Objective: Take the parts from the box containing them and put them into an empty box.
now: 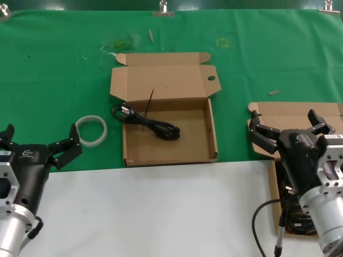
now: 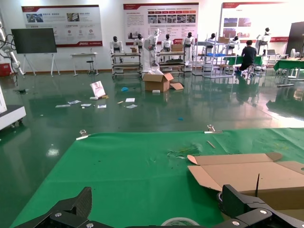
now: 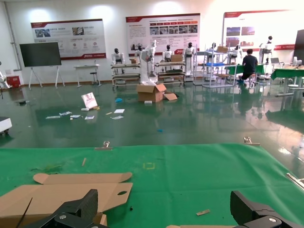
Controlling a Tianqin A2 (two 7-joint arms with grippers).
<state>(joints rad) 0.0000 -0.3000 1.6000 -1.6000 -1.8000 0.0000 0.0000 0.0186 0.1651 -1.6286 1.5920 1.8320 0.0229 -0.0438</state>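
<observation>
The box with the oval hole in its lid (image 1: 177,151) lies open mid-table, and one looped black cord (image 1: 147,122) rests inside it. At the right edge, the plain-lidded box (image 1: 284,114) is largely hidden behind my right gripper (image 1: 289,126), which hovers open above it. Dark cords (image 1: 293,218) show in that box below the wrist. Low on the left, my left gripper (image 1: 40,140) is open and holds nothing. The holed lid (image 3: 71,192) shows in the right wrist view, past the open right gripper (image 3: 166,209). The open left gripper (image 2: 159,209) faces the green cloth left of that box.
A white ring of tubing (image 1: 91,130) lies on the green cloth between the left gripper and the middle box, and the ring (image 2: 179,222) also shows in the left wrist view. A small wooden chip (image 1: 274,92) lies near the right box. White tabletop (image 1: 161,214) spans the front.
</observation>
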